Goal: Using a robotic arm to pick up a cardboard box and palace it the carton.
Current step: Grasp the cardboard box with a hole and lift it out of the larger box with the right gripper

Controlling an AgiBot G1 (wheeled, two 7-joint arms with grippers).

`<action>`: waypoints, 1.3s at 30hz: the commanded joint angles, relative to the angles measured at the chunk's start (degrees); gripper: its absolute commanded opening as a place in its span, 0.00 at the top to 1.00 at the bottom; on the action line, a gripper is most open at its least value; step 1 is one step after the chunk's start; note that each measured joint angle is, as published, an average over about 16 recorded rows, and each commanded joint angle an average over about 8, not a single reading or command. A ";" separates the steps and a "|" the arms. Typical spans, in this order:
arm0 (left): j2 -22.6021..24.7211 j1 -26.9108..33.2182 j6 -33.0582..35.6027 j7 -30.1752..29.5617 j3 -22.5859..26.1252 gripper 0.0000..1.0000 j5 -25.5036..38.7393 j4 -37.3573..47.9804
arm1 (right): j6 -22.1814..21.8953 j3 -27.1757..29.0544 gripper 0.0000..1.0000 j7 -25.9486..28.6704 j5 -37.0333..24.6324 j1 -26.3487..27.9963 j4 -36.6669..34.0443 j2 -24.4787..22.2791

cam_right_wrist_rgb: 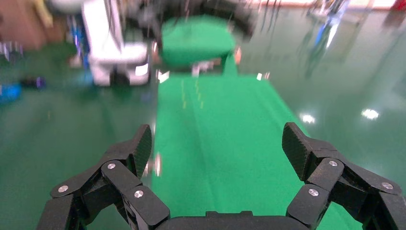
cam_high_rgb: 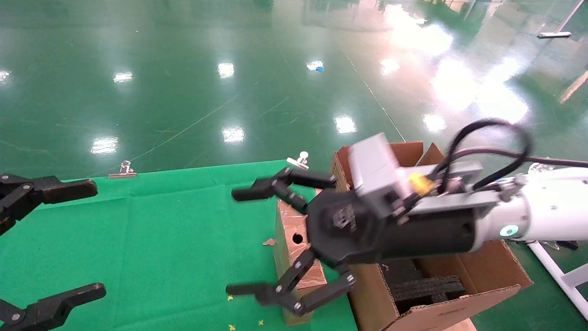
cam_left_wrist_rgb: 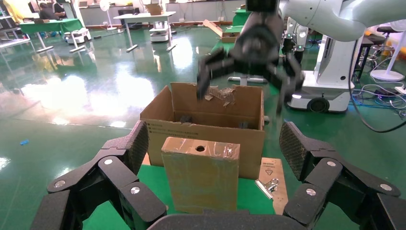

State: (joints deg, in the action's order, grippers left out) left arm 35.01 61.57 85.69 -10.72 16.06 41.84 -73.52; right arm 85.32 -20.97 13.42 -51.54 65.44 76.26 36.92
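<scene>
The cardboard box (cam_high_rgb: 294, 239) stands upright on the green cloth, its round hole showing, right beside the carton (cam_high_rgb: 459, 308). The robotic arm, my right one (cam_high_rgb: 542, 211), reaches in from the right. Its gripper (cam_high_rgb: 232, 241) is open and empty, held in the air in front of the box and hiding part of it. In the right wrist view the gripper (cam_right_wrist_rgb: 218, 143) sees green cloth and the floor around it. My left gripper (cam_high_rgb: 94, 239) is open at the far left. In the left wrist view it (cam_left_wrist_rgb: 214, 143) faces the box (cam_left_wrist_rgb: 201, 179), with the carton (cam_left_wrist_rgb: 206, 129) behind.
Black foam blocks (cam_high_rgb: 427, 287) lie inside the carton. Binder clips (cam_high_rgb: 122, 170) (cam_high_rgb: 298, 160) hold the far edge of the green cloth (cam_high_rgb: 174, 239). A white frame (cam_high_rgb: 556, 271) stands at the right. Shiny green floor lies beyond the table.
</scene>
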 commanded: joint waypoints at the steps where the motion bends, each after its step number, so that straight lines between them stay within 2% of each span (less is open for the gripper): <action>1: 0.00 0.01 0.00 0.01 0.01 0.00 0.00 0.01 | -0.38 -1.15 0.00 0.40 -2.51 0.80 1.08 0.24; 11: -0.02 0.02 -0.01 0.03 0.06 0.00 -0.03 0.02 | 2.89 -15.82 0.00 11.81 -27.05 16.65 1.54 10.78; 18: -0.03 0.03 -0.02 0.05 0.09 0.00 -0.05 0.02 | 4.86 -25.61 0.00 18.74 -37.20 30.26 1.42 15.76; 23: -0.04 0.03 -0.03 0.06 0.11 0.00 -0.07 0.02 | 5.56 -34.86 0.00 23.49 -40.18 40.75 1.36 17.14; 27: -0.05 0.04 -0.04 0.07 0.13 0.00 -0.08 0.02 | 5.61 -43.27 0.00 26.59 -39.75 46.85 1.32 17.72; 33: -0.06 0.04 -0.05 0.08 0.15 0.00 -0.10 0.02 | 4.94 -53.30 0.00 30.40 -36.84 51.39 1.33 18.09; 39: -0.07 0.05 -0.06 0.09 0.18 0.00 -0.12 0.02 | 3.97 -58.81 0.00 32.55 -35.34 53.30 1.37 18.43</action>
State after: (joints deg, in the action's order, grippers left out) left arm 34.94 61.62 85.63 -10.62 16.23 41.72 -73.50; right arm 89.26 -79.09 45.98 -87.01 118.69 77.63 55.27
